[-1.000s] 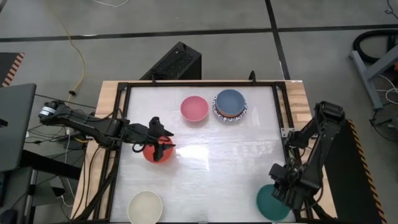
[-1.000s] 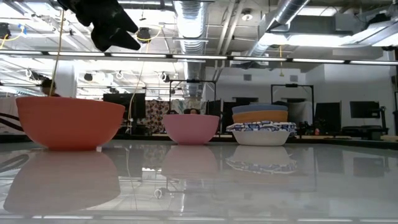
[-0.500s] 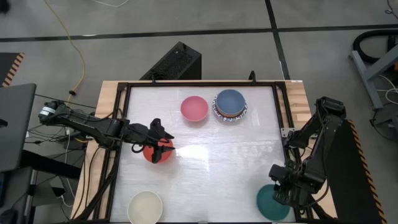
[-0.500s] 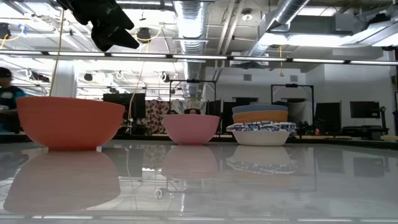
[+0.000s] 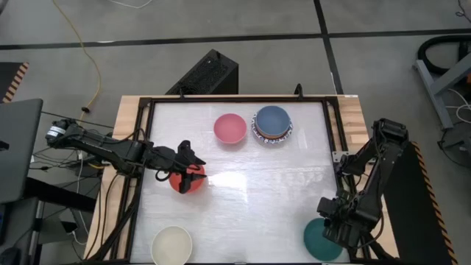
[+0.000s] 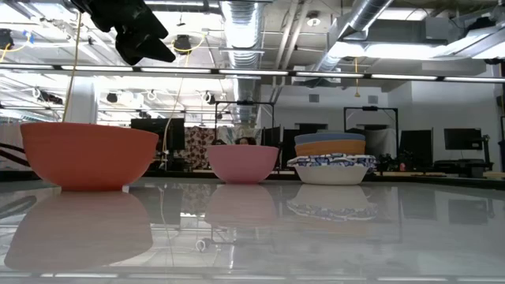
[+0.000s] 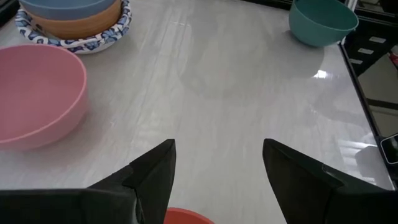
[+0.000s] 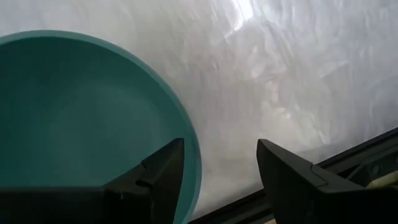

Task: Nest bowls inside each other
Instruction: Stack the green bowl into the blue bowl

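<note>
A red bowl (image 5: 185,182) stands on its base at the table's left. My left gripper (image 7: 217,180) hangs open well above it (image 6: 146,43), with the bowl's rim (image 7: 183,216) far below its fingers. A pink bowl (image 5: 229,128) sits at the far middle. Beside it is a nested stack (image 5: 273,124) with a blue bowl on top, an orange one under it, and a blue-patterned white one at the bottom. A teal bowl (image 5: 318,241) rests near the right front corner. My right gripper (image 8: 217,180) points down, open, its fingers either side of the teal rim (image 8: 194,163) without touching.
A cream bowl (image 5: 171,244) stands at the near left edge. The black frame rail (image 5: 333,132) runs around the table. The white tabletop's middle (image 5: 257,191) lies bare between the bowls.
</note>
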You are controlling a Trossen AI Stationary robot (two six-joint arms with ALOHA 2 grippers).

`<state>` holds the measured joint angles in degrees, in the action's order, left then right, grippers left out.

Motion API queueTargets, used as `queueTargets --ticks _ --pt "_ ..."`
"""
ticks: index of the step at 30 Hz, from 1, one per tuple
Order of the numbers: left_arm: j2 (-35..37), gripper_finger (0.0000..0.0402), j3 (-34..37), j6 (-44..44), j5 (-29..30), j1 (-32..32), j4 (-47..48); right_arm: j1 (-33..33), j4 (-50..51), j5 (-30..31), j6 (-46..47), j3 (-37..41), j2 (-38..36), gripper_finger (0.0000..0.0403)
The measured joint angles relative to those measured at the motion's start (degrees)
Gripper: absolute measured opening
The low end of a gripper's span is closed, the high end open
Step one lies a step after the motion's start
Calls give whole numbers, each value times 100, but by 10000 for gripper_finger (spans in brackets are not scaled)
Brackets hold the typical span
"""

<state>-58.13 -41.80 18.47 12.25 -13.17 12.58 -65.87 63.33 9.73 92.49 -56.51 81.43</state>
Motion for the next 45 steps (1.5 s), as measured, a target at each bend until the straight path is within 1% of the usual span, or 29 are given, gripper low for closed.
queueTargets --ticks 6,12,14,17,19,21,24,26,27,29,32,34,37,39,45 --pt "0 231 0 -2 2 0 0 42 -26 -48 42 7 0 224" --pt "0 231 0 -26 -168 0 3 262 -669 -80 -1 359 0 224" --pt "0 231 0 -30 -221 0 11 342 -853 -212 -83 495 2 223" --pt "0 231 0 -30 -288 0 47 486 -744 -312 -63 516 4 215" --pt "0 231 0 -32 -289 0 66 578 -699 -414 -136 516 4 195" --pt "0 231 0 -32 -286 0 65 667 -702 -594 -271 516 4 162" --pt "0 231 0 -31 -287 0 66 805 -698 -860 -410 516 4 92" --pt "0 231 0 -31 -286 0 66 909 -704 -972 -475 516 0 39" --pt "0 231 0 -30 -286 0 66 972 -741 -984 -459 508 -8 22" --pt "0 231 0 -30 -286 0 70 1140 -777 -956 -394 498 -13 17" --pt "0 231 0 -26 -287 0 117 1527 -918 -776 -127 505 -11 17" --pt "0 231 0 -7 -286 0 139 1910 -1087 -598 63 505 -11 13" --pt "0 231 0 9 -278 0 144 2569 -1293 -535 271 501 -8 10" --pt "1 231 0 28 -278 0 145 2998 -1303 -513 -159 399 4 10" --pt "2 231 0 92 -284 0 221 4457 -1079 -482 -2347 -188 -30 8"
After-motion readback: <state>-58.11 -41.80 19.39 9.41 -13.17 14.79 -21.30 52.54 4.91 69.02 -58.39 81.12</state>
